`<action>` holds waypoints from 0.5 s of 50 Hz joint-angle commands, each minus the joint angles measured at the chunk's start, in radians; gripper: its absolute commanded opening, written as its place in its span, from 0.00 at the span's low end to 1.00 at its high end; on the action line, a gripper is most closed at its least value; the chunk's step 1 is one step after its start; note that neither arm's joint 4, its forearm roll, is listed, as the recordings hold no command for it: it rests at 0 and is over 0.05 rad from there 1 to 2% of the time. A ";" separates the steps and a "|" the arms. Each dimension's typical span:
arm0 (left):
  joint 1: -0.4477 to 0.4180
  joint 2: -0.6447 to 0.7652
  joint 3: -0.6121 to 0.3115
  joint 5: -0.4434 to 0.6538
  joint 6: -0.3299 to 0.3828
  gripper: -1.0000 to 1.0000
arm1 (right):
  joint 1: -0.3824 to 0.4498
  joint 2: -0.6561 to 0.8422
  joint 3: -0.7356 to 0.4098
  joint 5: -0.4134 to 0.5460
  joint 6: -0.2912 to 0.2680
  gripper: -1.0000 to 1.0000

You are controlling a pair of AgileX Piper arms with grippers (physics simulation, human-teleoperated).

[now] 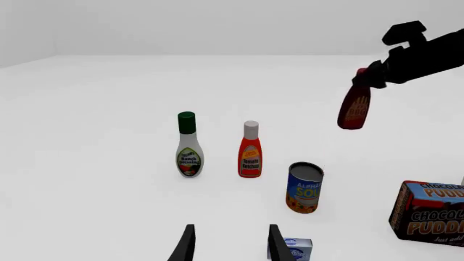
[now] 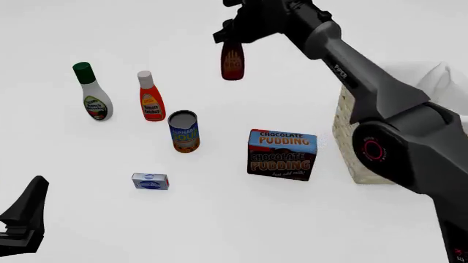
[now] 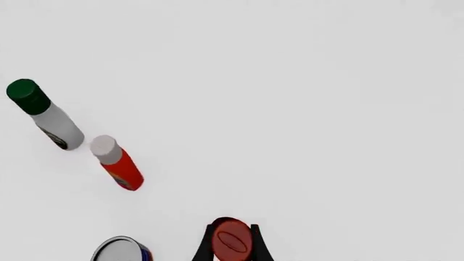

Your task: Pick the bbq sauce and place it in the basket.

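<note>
The bbq sauce, a dark brown-red bottle with an orange label, hangs in the air above the table's far middle. My right gripper is shut on its red cap; the left wrist view shows the bottle dangling from the black fingers. Part of the pale woven basket with white cloth lining shows at the right, mostly hidden behind the right arm. My left gripper hovers low at the near left, open and holding nothing.
On the table stand a white ranch bottle with green cap, an orange-red ketchup bottle with white cap, a soup can, a chocolate pudding box and a small blue-white box.
</note>
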 commanded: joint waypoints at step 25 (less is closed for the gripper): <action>0.000 0.000 0.000 0.000 0.000 1.00 | -0.014 -0.521 0.484 -0.136 -0.015 0.00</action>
